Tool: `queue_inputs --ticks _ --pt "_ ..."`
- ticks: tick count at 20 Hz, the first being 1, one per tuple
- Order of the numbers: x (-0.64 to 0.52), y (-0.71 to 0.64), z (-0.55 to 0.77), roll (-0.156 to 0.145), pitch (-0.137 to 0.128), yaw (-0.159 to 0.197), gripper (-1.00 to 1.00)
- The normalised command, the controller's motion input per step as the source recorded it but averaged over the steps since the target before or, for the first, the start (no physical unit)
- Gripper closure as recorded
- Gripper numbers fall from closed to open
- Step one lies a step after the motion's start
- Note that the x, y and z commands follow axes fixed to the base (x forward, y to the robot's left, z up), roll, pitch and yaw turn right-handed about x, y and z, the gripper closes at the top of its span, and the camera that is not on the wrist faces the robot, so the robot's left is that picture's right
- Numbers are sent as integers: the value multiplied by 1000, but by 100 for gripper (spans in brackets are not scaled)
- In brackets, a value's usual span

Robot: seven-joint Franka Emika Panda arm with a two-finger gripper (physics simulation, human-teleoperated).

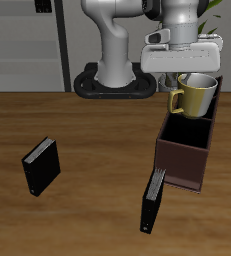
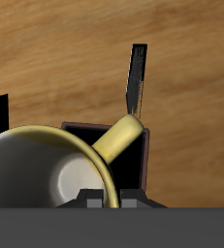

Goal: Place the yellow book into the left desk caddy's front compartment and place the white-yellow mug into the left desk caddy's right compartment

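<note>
My gripper (image 1: 186, 76) is shut on the rim of the white-yellow mug (image 1: 196, 95), which hangs tilted just above the back part of the left desk caddy (image 1: 183, 152), a dark brown box. The mug's yellow handle (image 1: 175, 100) sticks out sideways beyond the caddy's wall. In the wrist view the mug (image 2: 41, 160) fills the foreground, its handle (image 2: 118, 139) lies over the caddy's rim (image 2: 145, 145), and my fingertips show at the bottom, on either side of the mug's rim. The yellow book is not in view in either frame.
A black book (image 1: 153, 200) stands upright in front of the caddy near the table's front edge and shows again in the wrist view (image 2: 138, 77). Another black book (image 1: 42, 166) lies farther off on the wooden table (image 1: 97, 130).
</note>
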Motion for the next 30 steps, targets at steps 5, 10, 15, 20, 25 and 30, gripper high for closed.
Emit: queue_inputs --ticks 5,10,15,20,25,30 --pt "-11 72 -70 17 0 33 100" --pt "43 25 -80 -6 14 33 100" --pt "98 1 -152 -8 41 44 100" --pt "-20 38 -104 -7 30 24 100" --pt "30 -25 -159 -5 20 13 100" --pt "56 -51 -107 -6 14 4 100"
